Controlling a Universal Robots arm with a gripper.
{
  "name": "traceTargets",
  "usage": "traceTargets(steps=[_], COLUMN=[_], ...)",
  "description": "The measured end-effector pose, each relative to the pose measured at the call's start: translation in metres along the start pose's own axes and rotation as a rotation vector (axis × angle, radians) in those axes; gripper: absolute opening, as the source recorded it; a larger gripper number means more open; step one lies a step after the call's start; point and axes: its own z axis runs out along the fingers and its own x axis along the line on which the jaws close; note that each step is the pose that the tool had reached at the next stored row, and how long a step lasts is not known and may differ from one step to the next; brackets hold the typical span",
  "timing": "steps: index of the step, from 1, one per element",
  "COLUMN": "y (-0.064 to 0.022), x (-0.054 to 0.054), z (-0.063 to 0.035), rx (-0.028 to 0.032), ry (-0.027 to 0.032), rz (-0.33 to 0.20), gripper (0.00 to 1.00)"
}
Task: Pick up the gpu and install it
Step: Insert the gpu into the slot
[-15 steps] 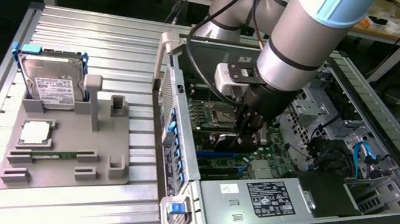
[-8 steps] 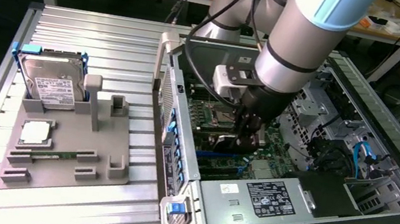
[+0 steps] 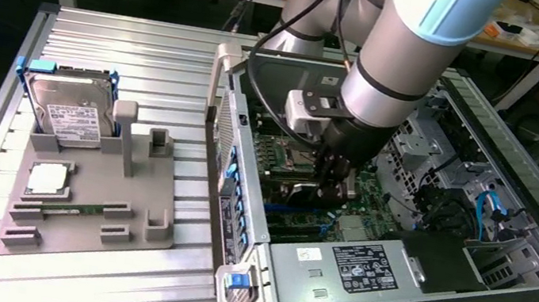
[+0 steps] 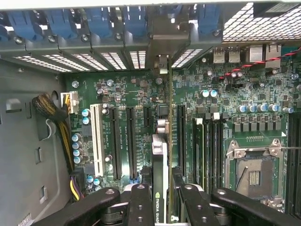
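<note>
I've got the gpu (image 4: 160, 162) clamped edge-on in my hand (image 4: 162, 200), my fingers (image 4: 140, 207) pressing on its two flat faces at a middling width. So the pick-up is done. The card is down inside the open computer case (image 3: 236, 226), standing on its long edge over the motherboard (image 4: 141, 101) and running along the row of long expansion slots (image 4: 115, 141). Its silvery bracket end (image 4: 161, 63) reaches toward the slotted rear wall (image 4: 108, 59) of the case. What's left, I judge, is the seating itself: I can't tell whether the card's bottom edge is in a slot or just above one.

The exterior view gives me the wide picture. My arm (image 3: 400, 66) plunges into the case, and over on that view's left the grey holder (image 3: 87, 232) sits on the ribbed surface (image 3: 68, 281), carrying the hard drive (image 3: 67, 109) and the slim memory stick (image 3: 79, 210). The card's line-up is hard to read from there.

The wrist view fills that in: the card between my fingers, the slots on either side, and the processor socket (image 4: 254, 174) well apart from them.
</note>
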Motion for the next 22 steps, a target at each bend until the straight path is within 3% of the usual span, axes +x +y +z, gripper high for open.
traceTargets(steps=[22], y=[0.0070], x=[-0.0009], z=[0.0057], rx=[0.0001], ry=[-0.0002], rz=[0.004], gripper=[0.27])
